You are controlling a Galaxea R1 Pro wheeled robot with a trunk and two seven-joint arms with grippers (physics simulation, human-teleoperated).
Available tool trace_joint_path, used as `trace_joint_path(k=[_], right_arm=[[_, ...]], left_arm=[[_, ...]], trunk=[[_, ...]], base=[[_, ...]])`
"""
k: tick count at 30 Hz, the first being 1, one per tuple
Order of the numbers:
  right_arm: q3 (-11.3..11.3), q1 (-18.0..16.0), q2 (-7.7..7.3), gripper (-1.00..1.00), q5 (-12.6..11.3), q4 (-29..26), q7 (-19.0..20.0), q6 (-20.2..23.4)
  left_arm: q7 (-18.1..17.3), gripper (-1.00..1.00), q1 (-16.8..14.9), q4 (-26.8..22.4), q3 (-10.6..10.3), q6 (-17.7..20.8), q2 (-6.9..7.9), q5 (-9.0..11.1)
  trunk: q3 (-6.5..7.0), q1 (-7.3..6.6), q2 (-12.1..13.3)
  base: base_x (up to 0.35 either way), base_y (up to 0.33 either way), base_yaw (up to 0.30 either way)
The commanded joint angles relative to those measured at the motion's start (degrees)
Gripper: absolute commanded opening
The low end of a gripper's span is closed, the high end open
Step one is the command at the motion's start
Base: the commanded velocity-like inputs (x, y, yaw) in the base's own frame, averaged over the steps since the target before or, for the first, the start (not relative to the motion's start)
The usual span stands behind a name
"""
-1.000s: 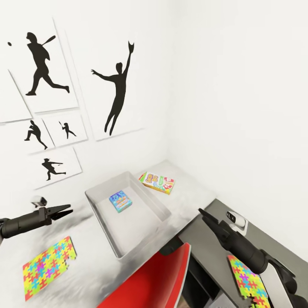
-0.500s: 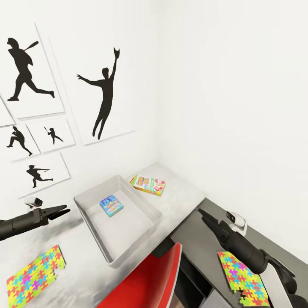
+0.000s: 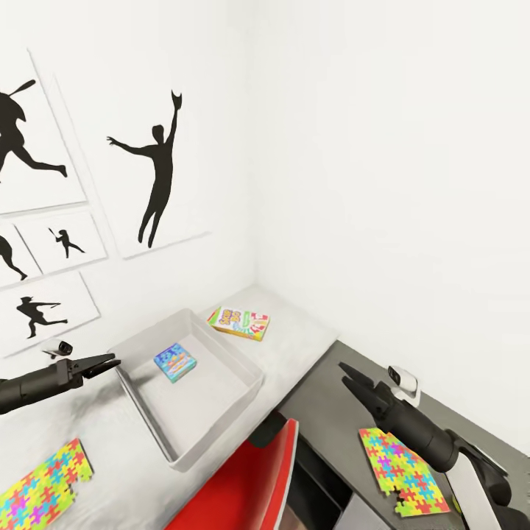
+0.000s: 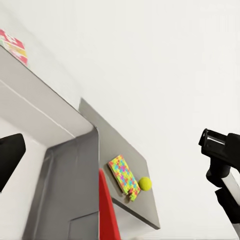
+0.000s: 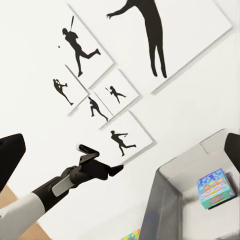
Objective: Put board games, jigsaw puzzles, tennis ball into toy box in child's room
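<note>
Room: white walls, black baseball silhouette pictures [image 3: 151, 184] on the left wall.
Desk [image 3: 294, 342]: light grey top, lower dark grey section at right.
Toy box [image 3: 221, 397]: on light top; blue board game [image 3: 174, 362] inside.
Second board game [image 3: 239, 322]: flat, just behind box.
Puzzles: one [image 3: 40, 489] on light top, one [image 3: 401, 471] on dark section, tennis ball [image 4: 145, 183] beside it.
Left gripper [image 3: 103, 362]: empty, jaws spread wide, beside the box.
Right gripper [image 3: 352, 377]: empty, spread, above dark section.
Red chair [image 3: 250, 489]: at desk front.
</note>
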Motion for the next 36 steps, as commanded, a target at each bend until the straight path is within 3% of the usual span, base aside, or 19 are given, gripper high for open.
trace_joint_path(k=[1,23,36], right_arm=[[0.0,-0.1,-0.01,1.00,-0.3,0.0,0.0,0.5],[0.0,-0.1,-0.01,1.00,-0.2,0.0,0.0,0.5],[0.0,-0.1,-0.01,1.00,-0.2,0.0,0.0,0.6]], left_arm=[[-0.2,1.00,0.0,0.0,0.0,0.6,0.02,0.0],[-0.2,1.00,0.0,-0.2,0.0,0.6,-0.02,0.0],[-0.2,1.00,0.0,-0.2,0.0,0.6,-0.05,0.0]], trunk=[[-0.04,0.04,-0.1],[0.83,0.04,-0.1],[1.00,0.04,-0.1]], base=[[0.000,0.000,-0.164],[-0.008,0.000,-0.070],[-0.160,-0.063,-0.071]])
